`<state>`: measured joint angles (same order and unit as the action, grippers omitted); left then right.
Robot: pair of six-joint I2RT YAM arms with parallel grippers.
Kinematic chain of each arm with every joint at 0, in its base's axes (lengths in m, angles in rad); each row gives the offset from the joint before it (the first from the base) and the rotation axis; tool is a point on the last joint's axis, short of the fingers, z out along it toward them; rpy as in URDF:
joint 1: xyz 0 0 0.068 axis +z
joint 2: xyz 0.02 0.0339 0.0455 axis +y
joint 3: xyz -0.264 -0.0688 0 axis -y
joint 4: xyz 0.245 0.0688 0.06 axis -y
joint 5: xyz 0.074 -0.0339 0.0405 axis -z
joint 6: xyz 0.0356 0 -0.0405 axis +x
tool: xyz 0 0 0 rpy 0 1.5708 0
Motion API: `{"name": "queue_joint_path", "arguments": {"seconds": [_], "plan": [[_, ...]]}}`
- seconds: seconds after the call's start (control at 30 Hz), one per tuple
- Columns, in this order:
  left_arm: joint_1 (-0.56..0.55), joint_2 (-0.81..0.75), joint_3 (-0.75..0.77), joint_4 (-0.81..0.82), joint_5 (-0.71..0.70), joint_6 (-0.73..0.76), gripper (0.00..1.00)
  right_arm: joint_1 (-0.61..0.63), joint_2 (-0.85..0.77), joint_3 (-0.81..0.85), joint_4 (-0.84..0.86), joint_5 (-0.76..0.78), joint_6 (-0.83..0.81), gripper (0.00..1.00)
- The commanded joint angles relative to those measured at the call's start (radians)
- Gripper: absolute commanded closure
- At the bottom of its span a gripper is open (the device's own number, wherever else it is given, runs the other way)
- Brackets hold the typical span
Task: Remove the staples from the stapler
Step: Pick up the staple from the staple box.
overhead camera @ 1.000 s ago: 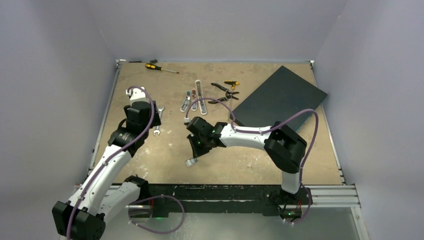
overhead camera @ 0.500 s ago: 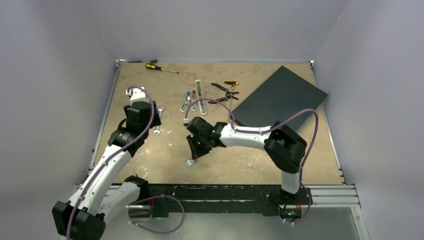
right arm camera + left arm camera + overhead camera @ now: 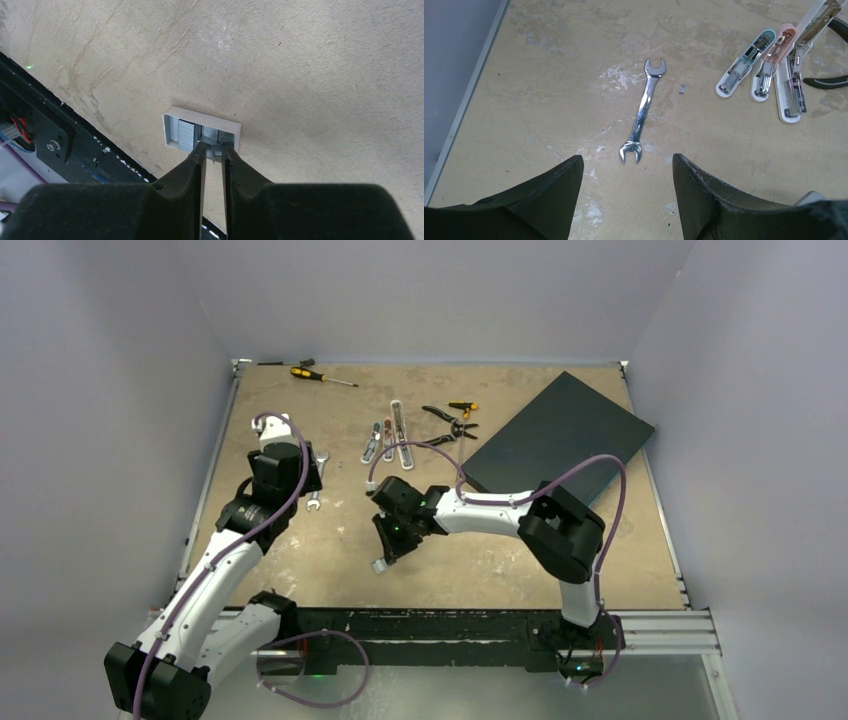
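A small white box (image 3: pixel 172 121) lies on the table near its front edge and holds grey ribbed staples (image 3: pixel 186 135). My right gripper (image 3: pixel 214 146) points down into the box, its jaws a narrow gap apart. A short strip of staples (image 3: pixel 216 151) sits loosely between its tips. In the top view that gripper (image 3: pixel 386 552) hangs right over the box (image 3: pixel 379 566). Teal (image 3: pixel 744 64), pink (image 3: pixel 773 62) and white (image 3: pixel 795 80) staplers lie open further back. One tiny staple piece (image 3: pixel 682 88) rests beside them. My left gripper (image 3: pixel 626 160) hovers open and empty.
A silver wrench (image 3: pixel 642 112) lies just ahead of the left gripper. A yellow-handled screwdriver (image 3: pixel 322 376) is at the back, and pliers (image 3: pixel 450 422) lie right of the staplers. A dark board (image 3: pixel 560 435) covers the back right. The table's black front rail (image 3: pixel 60 140) runs just in front of the box.
The right gripper's jaws have parted slightly over the white box, and its arm has shifted a little to the left. The left arm has not moved.
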<state>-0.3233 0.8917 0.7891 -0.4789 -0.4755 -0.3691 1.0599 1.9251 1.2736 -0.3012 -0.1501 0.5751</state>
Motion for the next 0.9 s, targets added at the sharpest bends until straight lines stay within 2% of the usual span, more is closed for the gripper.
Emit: {"name": "queue_joint_path", "arguments": {"seconds": [0.0,0.2,0.73,0.87], "plan": [[-0.003,-0.011,-0.003,0.031,0.002,0.021,0.35,0.007,-0.001,0.027,-0.009,-0.005,-0.015,0.83],[-0.003,-0.010,-0.002,0.031,0.002,0.021,0.36,0.007,-0.005,0.024,-0.010,-0.003,-0.017,1.00],[-0.004,-0.012,-0.002,0.032,0.003,0.021,0.36,0.008,-0.069,0.076,-0.054,-0.003,-0.012,1.00],[-0.004,-0.011,-0.002,0.032,0.003,0.021,0.35,0.006,-0.057,0.085,-0.072,0.037,-0.020,1.00]]}}
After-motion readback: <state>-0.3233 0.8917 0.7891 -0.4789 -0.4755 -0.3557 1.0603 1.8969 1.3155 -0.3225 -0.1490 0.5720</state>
